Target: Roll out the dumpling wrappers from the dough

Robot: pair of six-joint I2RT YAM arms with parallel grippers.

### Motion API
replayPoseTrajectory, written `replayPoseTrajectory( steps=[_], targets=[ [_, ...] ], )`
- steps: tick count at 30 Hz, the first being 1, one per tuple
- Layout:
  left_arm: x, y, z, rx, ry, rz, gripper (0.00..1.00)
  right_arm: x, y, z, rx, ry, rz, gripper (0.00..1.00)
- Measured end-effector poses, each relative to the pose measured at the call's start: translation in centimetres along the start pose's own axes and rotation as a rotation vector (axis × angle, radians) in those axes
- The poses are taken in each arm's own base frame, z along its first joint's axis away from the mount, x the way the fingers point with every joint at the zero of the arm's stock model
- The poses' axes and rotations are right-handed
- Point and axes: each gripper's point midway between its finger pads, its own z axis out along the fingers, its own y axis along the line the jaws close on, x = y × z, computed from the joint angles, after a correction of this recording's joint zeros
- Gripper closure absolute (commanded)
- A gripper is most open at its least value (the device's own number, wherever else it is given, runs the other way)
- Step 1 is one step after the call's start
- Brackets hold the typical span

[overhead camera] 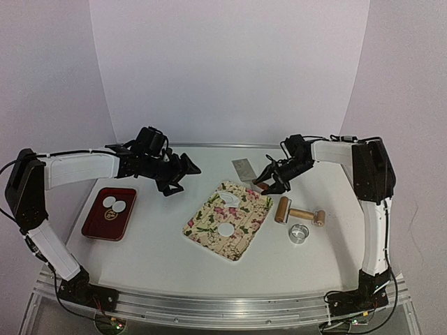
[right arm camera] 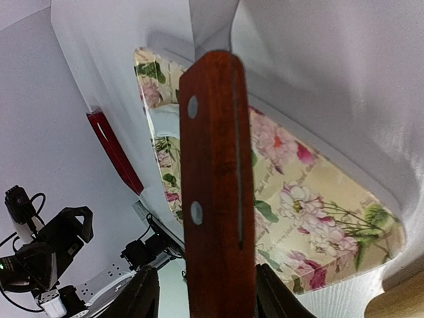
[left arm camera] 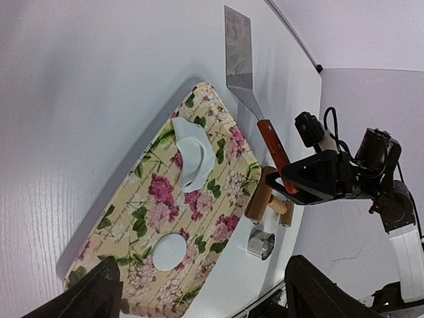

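Observation:
A flowered cutting board [overhead camera: 241, 237] carries a white dough sheet [overhead camera: 230, 197] with cut holes and one round dumpling wrapper [overhead camera: 225, 228]. Two more wrappers [overhead camera: 114, 204] lie in the red tray [overhead camera: 98, 227]. My right gripper [overhead camera: 267, 183] is shut on the red wooden handle of a metal spatula [overhead camera: 243, 167], whose blade rests on the table behind the board. In the right wrist view the handle [right arm camera: 215, 199] fills the space between the fingers [right arm camera: 142, 298]. My left gripper [overhead camera: 183, 169] is open and empty, hovering left of the board. Its view shows the dough [left arm camera: 192, 156] and the wrapper [left arm camera: 169, 252].
A wooden rolling pin [overhead camera: 300, 213] lies right of the board, with the metal ring cutter [overhead camera: 299, 233] just in front of it. Both also show in the left wrist view, the pin [left arm camera: 265, 199] and the cutter [left arm camera: 262, 244]. White walls close the back and sides.

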Motion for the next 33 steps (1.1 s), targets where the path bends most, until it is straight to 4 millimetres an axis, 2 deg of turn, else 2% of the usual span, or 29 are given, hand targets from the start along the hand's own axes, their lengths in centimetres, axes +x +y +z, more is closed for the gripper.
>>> replayPoseTrajectory(
  steps=[2,5,9,13,18,22,26,30,33],
  targets=[
    [0.0,-0.1,0.0,0.004,0.001,0.001,0.15,0.4,0.5,0.6,-0.005,0.011,-0.006,0.58],
    [0.1,-0.1,0.0,0.006,0.005,0.001,0.15,0.9,0.8,1.6,-0.012,0.029,-0.010,0.78],
    [0.1,-0.2,0.0,0.014,0.005,-0.009,0.16,0.9,0.8,2.0,-0.017,0.037,0.008,0.92],
    [0.0,-1.1,0.0,0.055,0.009,-0.024,0.16,0.8,1.5,2.0,-0.039,0.034,-0.001,1.00],
    [-0.2,-3.7,0.8,0.153,0.022,-0.045,0.16,1.2,2.6,1.6,-0.042,0.018,0.015,1.00],
    [-0.2,-6.4,2.2,0.262,0.037,-0.061,0.15,2.4,6.1,0.4,-0.088,-0.031,-0.011,1.00],
    [-0.3,-9.9,3.0,0.371,0.055,-0.060,0.14,5.0,11.4,-0.9,-0.182,-0.081,-0.102,1.00],
    [-0.6,-13.2,2.6,0.476,0.057,-0.044,0.13,8.4,16.6,-1.5,-0.277,-0.100,-0.217,1.00],
    [-0.8,-14.7,1.9,0.540,0.050,-0.039,0.14,10.6,18.8,-1.2,-0.320,-0.088,-0.270,1.00]
  ],
)
